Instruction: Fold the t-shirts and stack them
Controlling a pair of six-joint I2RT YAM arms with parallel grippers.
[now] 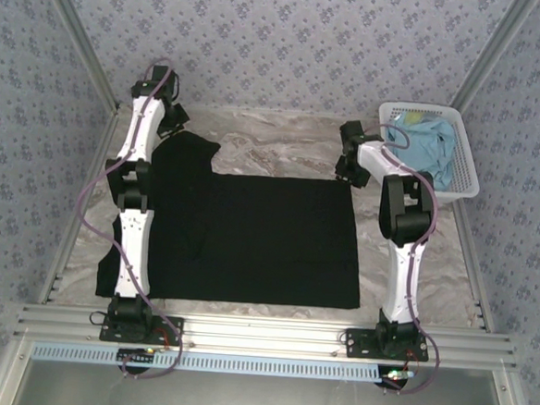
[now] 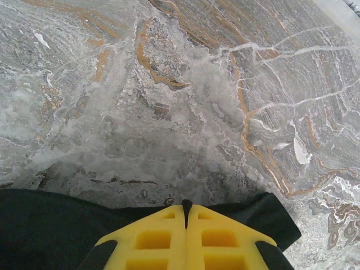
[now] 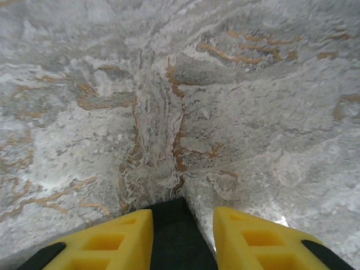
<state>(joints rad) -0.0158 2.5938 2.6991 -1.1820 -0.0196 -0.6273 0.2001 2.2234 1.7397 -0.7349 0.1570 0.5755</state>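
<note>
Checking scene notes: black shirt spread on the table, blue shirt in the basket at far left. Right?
No. The top view shows the basket, blue shirt inside, at the far right. The black shirt is spread on the table.

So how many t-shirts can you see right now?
2. The black t-shirt lies spread on the table; the light blue t-shirt is bunched in the white basket at the far right. More could be hidden under it.

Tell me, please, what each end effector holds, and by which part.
Left end effector: shut, seemingly pinching the black t-shirt by a sleeve. Right end effector: open astride its far corner, holding nothing.
</note>
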